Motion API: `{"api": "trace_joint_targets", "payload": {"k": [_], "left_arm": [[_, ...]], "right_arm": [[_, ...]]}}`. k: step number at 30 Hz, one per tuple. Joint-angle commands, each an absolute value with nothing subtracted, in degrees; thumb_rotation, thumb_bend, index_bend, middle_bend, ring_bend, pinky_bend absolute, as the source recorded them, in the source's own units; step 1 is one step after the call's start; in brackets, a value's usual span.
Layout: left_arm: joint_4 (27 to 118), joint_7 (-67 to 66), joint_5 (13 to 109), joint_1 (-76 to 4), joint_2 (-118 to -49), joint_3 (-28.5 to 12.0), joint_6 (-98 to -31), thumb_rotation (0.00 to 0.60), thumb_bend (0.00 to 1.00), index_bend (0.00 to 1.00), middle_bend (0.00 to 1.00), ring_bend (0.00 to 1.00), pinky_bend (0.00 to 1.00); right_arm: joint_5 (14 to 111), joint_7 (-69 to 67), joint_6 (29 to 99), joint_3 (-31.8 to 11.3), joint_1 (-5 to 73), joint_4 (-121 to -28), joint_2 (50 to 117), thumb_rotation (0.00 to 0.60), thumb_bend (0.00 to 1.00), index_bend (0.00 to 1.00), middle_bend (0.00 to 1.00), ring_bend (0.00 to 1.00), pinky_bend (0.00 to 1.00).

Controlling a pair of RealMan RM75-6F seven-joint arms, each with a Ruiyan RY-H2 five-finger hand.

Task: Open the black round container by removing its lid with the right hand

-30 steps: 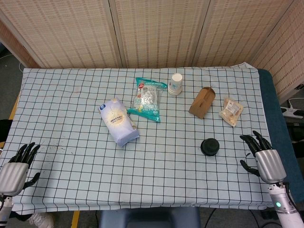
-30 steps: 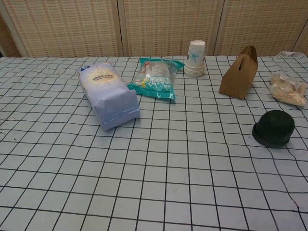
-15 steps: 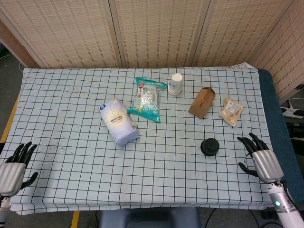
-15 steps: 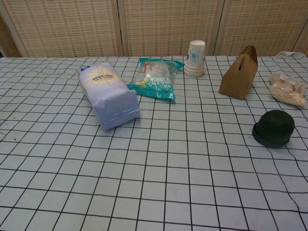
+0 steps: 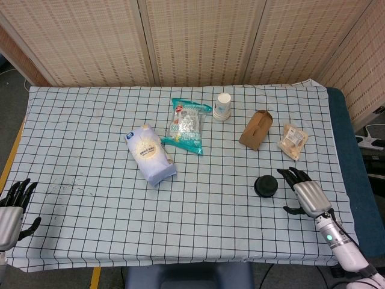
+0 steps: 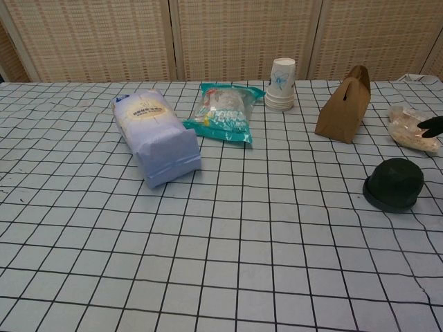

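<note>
With its fingers spread and nothing held, the right hand point(image 5: 302, 191) sits just to the right of the black round container point(image 5: 265, 186), not touching it. Lid looks seated, container squat and round, so no long axis to line up. Left hand point(image 5: 12, 201) hangs empty at the far left table edge, well apart.

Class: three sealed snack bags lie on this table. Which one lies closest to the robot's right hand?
The clear packet of beige snacks at the far right, beside the brown paper box; it lies just beyond the right hand, while the others sit across the table.
</note>
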State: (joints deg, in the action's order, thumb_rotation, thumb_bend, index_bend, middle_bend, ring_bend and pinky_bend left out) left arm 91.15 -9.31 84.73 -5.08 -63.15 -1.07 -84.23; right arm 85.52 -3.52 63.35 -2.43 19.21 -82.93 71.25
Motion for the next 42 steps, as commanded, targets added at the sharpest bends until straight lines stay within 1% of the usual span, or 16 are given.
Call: {"api": "trace_joint_targets", "payload": {"k": [1,7,12,15,28,32,34,39,42], "left_arm": [[90.99,-9.31,84.60,-5.25,-63.23,-1.06,-83.79,0.600,0.30,0.06,0.00,0.00,0.34],[90.74,-8.48,84.73,-5.01,-63.23,-1.13,-84.20,0.600,0.30,0.06,0.00,0.00,0.34],[90.66,-8.23,84.75,-5.09,-63.21,-1.24,-84.14,0.600,0.30,0.06,0.00,0.00,0.34],[90.60,-8.05,84.86,-5.15,-63.16,-1.23,-84.03,0.600,0.30,0.06,0.00,0.00,0.34],[90.59,-8.23,84.90,-5.14,-63.22,-1.28,-83.95,0.600,0.30,0.06,0.00,0.00,0.34],[90.59,-8.13,84.91,-5.13,-63.20,-1.32,-83.98,0.600,0.30,0.06,0.00,0.00,0.34],[90.54,-8.11,84.94,-5.11,-63.21,-1.34,-84.03,0.600,0.30,0.06,0.00,0.00,0.34],[90.46,-8.06,84.97,-5.14,-63.21,-1.33,-83.93,0.600,0.30,0.07,0.00,0.00,0.34],[90.48,-8.02,84.92,-5.12,-63.20,-1.33,-83.89,0.600,0.30,0.06,0.00,0.00,0.34]], "right_arm": [[83.04,-0.39,60.01,-3.53,21.51,-83.76,72.65,0.600,0.07,0.00,0.08,0.00,0.11],[79.02,3.02,55.80,-4.45,23.84,-83.95,74.17,0.600,0.07,0.00,0.08,0.00,0.11],[77.25,4.74,54.70,-4.80,24.53,-83.83,74.82,0.600,0.07,0.00,0.08,0.00,0.11],[73.67,6.23,51.53,-5.41,26.02,-82.77,76.29,0.600,0.07,0.00,0.08,0.00,0.11],[69.10,7.36,47.65,-5.32,28.42,-79.48,79.21,0.600,0.07,0.00,0.08,0.00,0.12],[68.40,7.60,47.47,-5.08,28.60,-78.69,79.84,0.600,0.07,0.03,0.09,0.01,0.16],[68.19,7.71,47.67,-4.95,28.57,-78.35,80.14,0.600,0.07,0.07,0.13,0.05,0.21],[67.72,7.79,47.79,-4.67,28.58,-77.66,80.60,0.600,0.07,0.16,0.24,0.19,0.35],[67.38,7.87,47.82,-4.60,28.62,-77.27,80.83,0.600,0.07,0.20,0.31,0.26,0.42]]}}
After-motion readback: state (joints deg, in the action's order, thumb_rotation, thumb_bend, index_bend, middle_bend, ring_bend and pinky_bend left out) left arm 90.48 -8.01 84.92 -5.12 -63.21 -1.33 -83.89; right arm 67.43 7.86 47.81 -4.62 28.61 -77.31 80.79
